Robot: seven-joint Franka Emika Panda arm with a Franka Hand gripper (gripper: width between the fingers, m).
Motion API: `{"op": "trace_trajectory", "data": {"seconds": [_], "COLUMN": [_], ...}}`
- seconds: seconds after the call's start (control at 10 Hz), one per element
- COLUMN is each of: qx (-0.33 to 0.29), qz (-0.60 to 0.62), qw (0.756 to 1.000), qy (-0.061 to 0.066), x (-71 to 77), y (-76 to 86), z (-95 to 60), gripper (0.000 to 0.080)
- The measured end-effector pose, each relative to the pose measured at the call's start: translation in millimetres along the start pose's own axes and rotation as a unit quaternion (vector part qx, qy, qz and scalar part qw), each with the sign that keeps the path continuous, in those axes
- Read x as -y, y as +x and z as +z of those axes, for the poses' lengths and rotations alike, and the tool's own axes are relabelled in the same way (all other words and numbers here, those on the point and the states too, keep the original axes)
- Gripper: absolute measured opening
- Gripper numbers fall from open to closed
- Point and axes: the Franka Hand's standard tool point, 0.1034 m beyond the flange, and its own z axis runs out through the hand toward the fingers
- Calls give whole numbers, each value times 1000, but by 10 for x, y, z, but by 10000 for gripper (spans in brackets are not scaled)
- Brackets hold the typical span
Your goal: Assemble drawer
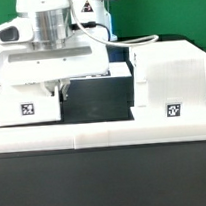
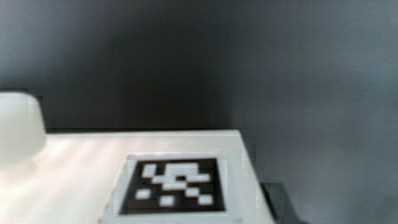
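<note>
Flat drawer box (image 1: 29,107): the task's smaller part. It lies on the black table (image 1: 115,95) at the exterior view's left, and its square tag (image 2: 175,185) sits close under the wrist camera.
Gripper (image 1: 58,90): low over the box's right end. The box partly hides the fingertips, but the jaws are narrow and most likely holding the box. A pale rounded shape at the wrist picture's margin may be a finger, but this is unsure.
Drawer shell (image 1: 169,76): the large hollow part, upright at the exterior view's right, well apart from the box.
Border rail (image 1: 104,139): runs across in front of both parts, with the shell just behind it.
Risk: an off-centre pinch near the box's end could let the box swivel or slip. Pressing down could skid it toward the rail. On the way right, a tilted box could catch the shell's near wall and shove the shell.
Room: there is bare table between box and shell. The rail closes off the front. Whether the box touches the rail is unclear.
</note>
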Motion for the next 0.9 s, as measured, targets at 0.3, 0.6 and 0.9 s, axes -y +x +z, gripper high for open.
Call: {"op": "trace_trajectory", "data": {"seconds": [0.3,0.6,0.9], "qx": [0,3,15], "qz": [-23,-108,-282], "qw": [1000,994,959], "qy": [3,1,-9], "x": [-18,-34,147], "y": [-18,-31,38], "z": [-47,-35,-40], "gripper": [41,41,41]}}
